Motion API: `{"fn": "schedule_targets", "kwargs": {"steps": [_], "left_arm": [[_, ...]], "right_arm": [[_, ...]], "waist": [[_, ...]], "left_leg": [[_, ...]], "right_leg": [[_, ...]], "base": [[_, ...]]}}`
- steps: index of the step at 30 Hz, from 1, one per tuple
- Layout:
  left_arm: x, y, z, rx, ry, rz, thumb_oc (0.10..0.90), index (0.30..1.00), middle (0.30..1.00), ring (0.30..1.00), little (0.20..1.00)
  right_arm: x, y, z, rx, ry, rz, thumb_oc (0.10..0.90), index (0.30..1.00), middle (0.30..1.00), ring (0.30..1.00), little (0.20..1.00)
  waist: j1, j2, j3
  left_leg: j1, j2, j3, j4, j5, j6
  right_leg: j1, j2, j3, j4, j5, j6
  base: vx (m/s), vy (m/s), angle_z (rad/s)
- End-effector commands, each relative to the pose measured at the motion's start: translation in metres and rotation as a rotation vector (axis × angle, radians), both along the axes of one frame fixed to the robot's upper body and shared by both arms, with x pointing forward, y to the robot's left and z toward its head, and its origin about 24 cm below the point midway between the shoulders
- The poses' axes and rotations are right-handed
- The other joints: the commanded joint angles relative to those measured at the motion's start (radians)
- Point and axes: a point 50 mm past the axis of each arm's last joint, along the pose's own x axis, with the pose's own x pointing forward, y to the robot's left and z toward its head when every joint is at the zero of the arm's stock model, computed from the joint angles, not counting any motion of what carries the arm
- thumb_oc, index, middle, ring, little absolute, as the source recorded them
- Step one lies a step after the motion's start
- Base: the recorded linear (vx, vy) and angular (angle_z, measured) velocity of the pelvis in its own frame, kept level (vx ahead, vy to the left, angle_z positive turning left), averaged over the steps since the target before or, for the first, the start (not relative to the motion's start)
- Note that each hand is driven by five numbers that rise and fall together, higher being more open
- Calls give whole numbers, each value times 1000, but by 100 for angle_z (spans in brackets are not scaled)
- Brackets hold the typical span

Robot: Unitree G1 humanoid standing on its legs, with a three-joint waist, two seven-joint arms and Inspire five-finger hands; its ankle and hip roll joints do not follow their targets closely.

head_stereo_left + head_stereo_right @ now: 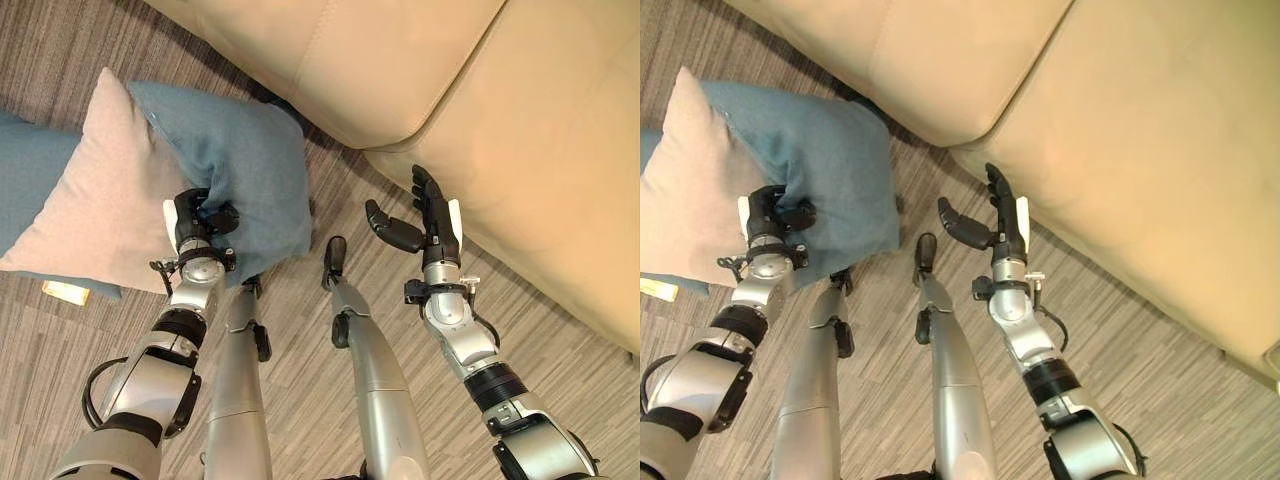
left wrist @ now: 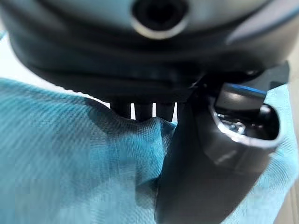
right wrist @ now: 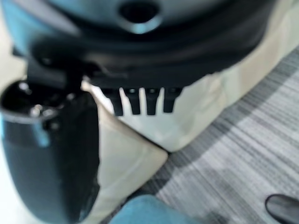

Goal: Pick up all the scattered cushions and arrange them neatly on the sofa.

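Left hand (image 1: 197, 222) clamped on the blue cushion (image 1: 245, 160), fingers and thumb curled into the fabric at the cushion's left edge; blue cloth bunched between thumb and fingers (image 2: 140, 111) in the left wrist view. Held just off the carpet (image 1: 300, 340), tilted, upper corner close to the sofa's front edge. Directly beside the blue cushion, on its left and touching it, a beige cushion (image 1: 95, 195), propped at a slant with one corner pointing up and its lower edge down on the carpet. Under and behind the beige cushion, another blue cushion (image 1: 30, 180) lying flat at the left edge of the carpet, partly covered.

Right hand (image 1: 420, 215) spread wide and empty, fingers straight, thumb standing out to the side, hovering over the carpet just in front of the sofa (image 1: 520, 130), near the seam where two seat cushions meet. Well apart from the held cushion, with bare carpet between. Seen past the straight fingers (image 3: 140, 100) in the right wrist view: the rounded front corner of the sofa and a bit of blue cloth lower down.

Sofa seat tan leather, stretching across the top and right side, with no loose cushion on the visible part.
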Motion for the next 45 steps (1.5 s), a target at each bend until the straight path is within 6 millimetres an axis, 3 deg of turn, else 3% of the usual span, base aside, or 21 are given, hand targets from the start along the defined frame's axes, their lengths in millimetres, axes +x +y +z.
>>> {"fn": "schedule_targets", "kwargs": {"steps": [1,6,13,20,23,30,33,41,45], "left_arm": [[-2,-37,3,-74,-110,-140,400,300,300,300,300],[-12,-50,-4,-76,-138,-208,400,300,300,300,300],[-45,-78,-14,-120,-213,-368,400,300,300,300,300],[-73,-81,-22,-107,-227,-476,400,300,300,300,300],[-89,-76,-27,-120,-233,-518,400,300,300,300,300],[-112,-60,-18,-84,-280,-574,400,300,300,300,300],[-117,-50,-2,-21,-342,-582,400,300,300,300,300],[-121,-36,18,10,-421,-555,400,300,300,300,300],[-116,-30,47,78,-523,-552,400,300,300,300,300]], "right_arm": [[-11,-18,15,1,-118,-43,800,900,900,900,900],[-14,-22,10,-3,-101,-45,800,900,900,900,900],[-31,-31,-7,-31,-48,-38,800,900,900,900,900],[-50,-43,-28,-66,27,-34,800,900,900,900,900],[-61,-53,-42,-85,83,-44,800,900,900,900,900],[-77,-71,-63,-81,193,-64,800,900,900,900,900],[-81,-81,-71,-27,229,-95,800,900,900,900,900],[-88,-91,-86,85,293,-131,800,900,900,900,900],[-94,-90,-104,136,382,-125,800,900,900,900,900]], "waist": [[11,34,-56],[23,45,-78],[47,68,-126],[62,94,-171],[65,117,-215],[66,140,-300],[66,149,-355],[69,157,-426],[65,170,-484]], "left_leg": [[47,-16,-62,-57,-56,-25],[110,-19,-60,-68,-61,-27],[328,-22,-50,-141,-63,-35],[473,-21,-32,-220,-18,-34],[569,-19,-24,-283,-2,-39],[700,-11,-11,-331,-5,-41],[768,-8,-5,-361,-9,-46],[842,-5,4,-380,-20,-54],[912,-7,15,-389,-40,-59]], "right_leg": [[70,13,43,19,-110,63],[125,16,45,18,-115,62],[338,9,22,-41,-119,68],[498,4,-4,-116,-97,66],[597,14,-15,-172,-100,69],[735,33,-22,-243,-98,80],[802,40,-26,-280,-97,83],[888,48,-30,-342,-91,85],[959,45,-33,-360,-101,85]], "base": [[0,0,0],[0,0,0],[7,-10,-4],[-18,-16,4],[32,-28,5],[30,-9,-5],[49,-21,-8],[51,-22,0],[91,-31,-4]]}}
